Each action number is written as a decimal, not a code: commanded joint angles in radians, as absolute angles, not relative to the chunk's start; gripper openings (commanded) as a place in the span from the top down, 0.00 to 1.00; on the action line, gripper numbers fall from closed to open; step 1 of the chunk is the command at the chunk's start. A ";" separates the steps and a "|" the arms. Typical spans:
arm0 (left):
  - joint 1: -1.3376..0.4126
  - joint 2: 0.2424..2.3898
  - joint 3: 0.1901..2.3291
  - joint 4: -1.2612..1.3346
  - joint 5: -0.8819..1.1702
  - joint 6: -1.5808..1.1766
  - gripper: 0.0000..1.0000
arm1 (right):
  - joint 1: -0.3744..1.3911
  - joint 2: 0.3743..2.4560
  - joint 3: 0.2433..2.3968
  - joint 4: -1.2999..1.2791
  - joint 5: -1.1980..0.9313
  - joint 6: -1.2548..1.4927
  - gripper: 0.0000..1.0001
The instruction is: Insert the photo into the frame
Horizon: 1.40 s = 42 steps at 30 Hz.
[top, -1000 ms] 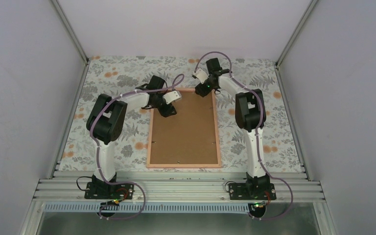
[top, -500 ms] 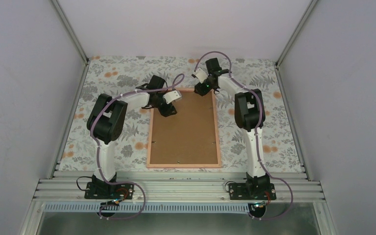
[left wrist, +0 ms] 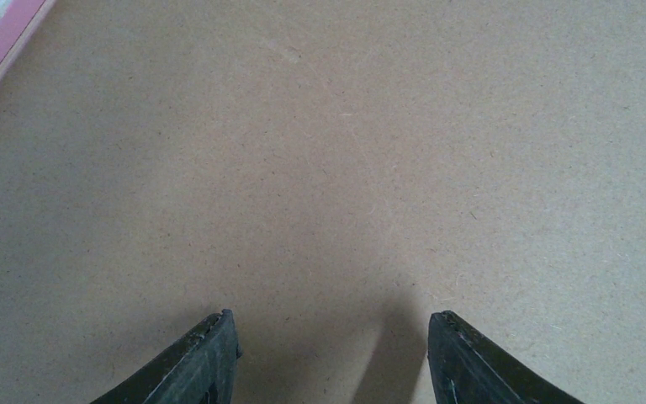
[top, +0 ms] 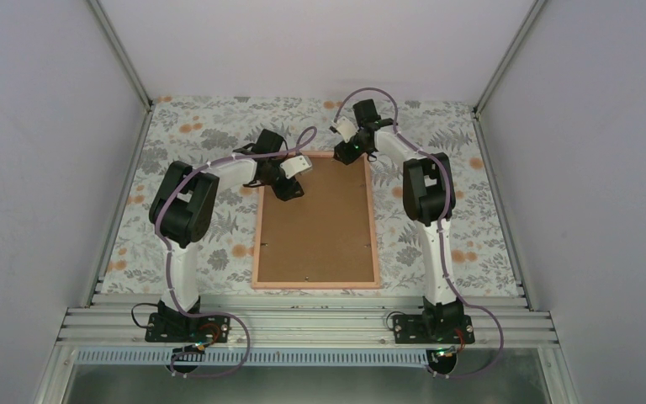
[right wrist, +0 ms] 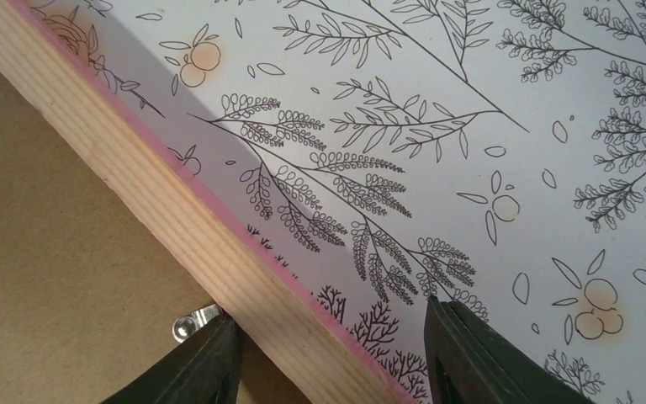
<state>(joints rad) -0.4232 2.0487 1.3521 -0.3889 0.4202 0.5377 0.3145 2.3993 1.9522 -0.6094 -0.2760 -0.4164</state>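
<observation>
The pink-orange frame (top: 256, 244) lies face down in the middle of the table, with the brown backing board (top: 315, 223) filling it. The photo is hidden. My left gripper (top: 288, 187) is open, low over the board's far left corner; the left wrist view shows its fingertips (left wrist: 210, 349) apart over bare board (left wrist: 345, 151) with the frame's edge (left wrist: 0, 46) at the top left. My right gripper (top: 352, 151) is open at the frame's far right corner. In the right wrist view its fingertips (right wrist: 210, 353) straddle the wooden frame rail (right wrist: 160, 202), next to a small metal tab (right wrist: 189, 321).
A floral-patterned cloth (top: 193, 126) covers the table. White walls enclose the left, back and right sides. An aluminium rail (top: 303, 324) with both arm bases runs along the near edge.
</observation>
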 commanded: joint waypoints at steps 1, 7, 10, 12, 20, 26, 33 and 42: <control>-0.425 2.026 1.351 -0.396 0.430 0.534 0.42 | 0.319 2.411 1.975 -0.626 -0.262 -0.394 0.46; -0.456 1.878 1.320 -0.468 0.439 0.547 0.41 | 0.297 2.294 1.977 -0.660 -0.269 -0.382 0.40; -0.503 1.777 1.259 -0.509 0.433 0.568 0.39 | 0.288 2.198 1.937 -0.679 -0.296 -0.369 0.36; -0.554 1.709 1.205 -0.530 0.409 0.579 0.38 | 0.284 2.129 1.899 -0.693 -0.319 -0.358 0.29; -0.833 1.525 1.062 -0.568 0.321 0.527 0.35 | 0.225 1.832 1.681 -0.712 -0.450 -0.274 0.10; -1.093 1.544 1.002 -0.495 0.207 0.480 0.35 | 0.155 1.595 1.454 -0.675 -0.495 -0.257 0.00; -1.225 1.649 1.032 -0.445 0.138 0.487 0.37 | 0.020 1.487 1.336 -0.670 -0.626 -0.227 0.00; -1.286 1.750 1.067 -0.418 0.093 0.493 0.45 | -0.021 1.467 1.291 -0.651 -0.690 -0.201 0.00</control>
